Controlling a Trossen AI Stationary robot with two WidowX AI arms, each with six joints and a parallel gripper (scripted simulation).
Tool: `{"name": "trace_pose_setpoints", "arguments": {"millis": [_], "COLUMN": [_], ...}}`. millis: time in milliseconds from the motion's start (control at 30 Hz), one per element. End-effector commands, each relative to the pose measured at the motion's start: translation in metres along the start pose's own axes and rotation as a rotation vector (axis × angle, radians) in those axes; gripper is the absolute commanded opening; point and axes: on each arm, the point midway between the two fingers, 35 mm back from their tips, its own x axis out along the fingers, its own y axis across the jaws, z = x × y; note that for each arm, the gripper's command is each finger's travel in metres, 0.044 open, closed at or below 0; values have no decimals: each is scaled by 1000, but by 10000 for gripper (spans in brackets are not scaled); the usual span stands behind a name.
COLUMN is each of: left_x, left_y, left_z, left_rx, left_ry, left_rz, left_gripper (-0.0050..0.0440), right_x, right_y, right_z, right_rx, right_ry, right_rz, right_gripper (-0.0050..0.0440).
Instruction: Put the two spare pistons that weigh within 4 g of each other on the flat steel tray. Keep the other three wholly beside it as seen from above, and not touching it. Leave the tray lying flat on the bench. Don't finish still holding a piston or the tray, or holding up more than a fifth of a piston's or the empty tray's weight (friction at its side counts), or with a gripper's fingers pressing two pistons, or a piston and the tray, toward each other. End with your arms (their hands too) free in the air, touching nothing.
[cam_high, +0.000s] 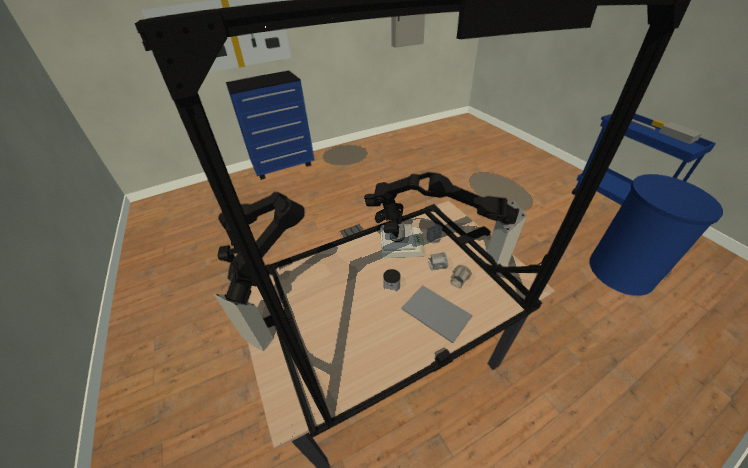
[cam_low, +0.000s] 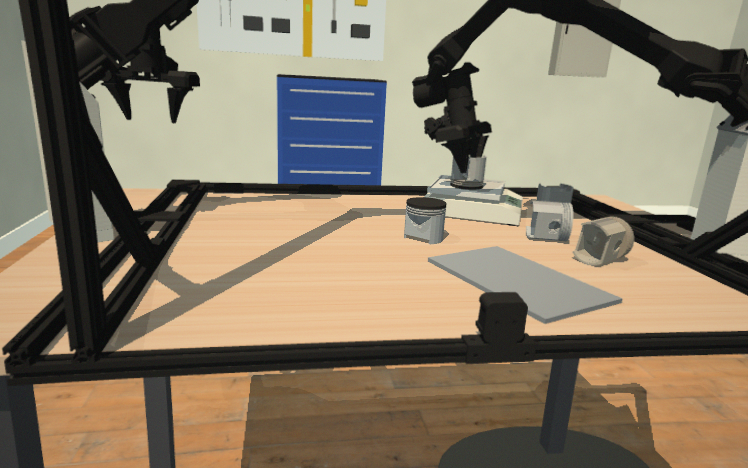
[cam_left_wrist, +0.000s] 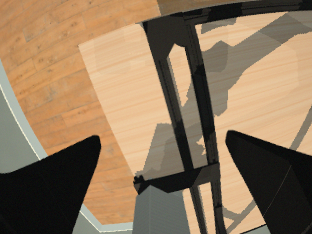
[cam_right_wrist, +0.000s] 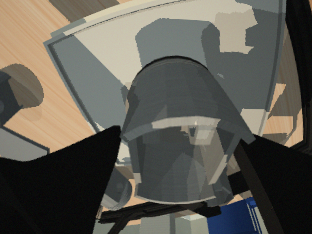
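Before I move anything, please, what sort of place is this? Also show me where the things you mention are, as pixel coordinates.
Probably a workshop or a test room: a blue drawer cabinet (cam_high: 271, 129) (cam_low: 331, 132), a white tool board (cam_low: 353, 46) on the wall, and a weighing scale (cam_high: 405, 251) (cam_low: 485, 211) on the workbench (cam_high: 375, 342) (cam_low: 308, 298).

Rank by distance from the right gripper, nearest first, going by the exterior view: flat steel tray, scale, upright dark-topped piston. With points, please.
1. Scale (cam_high: 409, 252) (cam_low: 478, 210) (cam_right_wrist: 95, 85): directly beneath the right gripper (cam_high: 393, 230) (cam_low: 473, 165) (cam_right_wrist: 182, 137).
2. Upright dark-topped piston (cam_high: 391, 280) (cam_low: 424, 221): on the bench, between scale and tray.
3. Flat steel tray (cam_high: 436, 313) (cam_low: 524, 282): farthest, toward the bench's near edge.
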Motion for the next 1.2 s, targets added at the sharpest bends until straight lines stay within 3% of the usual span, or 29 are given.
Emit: {"name": "trace_pose_setpoints", "arguments": {"millis": [0,367,1167], "left_x": [0,0,0], "left_y": [0,0,0], "left_z": [0,0,0], "left_rx": [1,1,1], "left_ry": [-1,-1,-1], "left_rz": [-3,-3,-3], "left_gripper": [440,440,440], "right_x": [1,1,-32], "right_y": [-1,-1,-1], "right_z": [0,0,0], "right_rx": [7,7,7], "right_ry": [3,3,3], "right_rz": [-6,-6,-6], "right_gripper": [378,378,378]}}
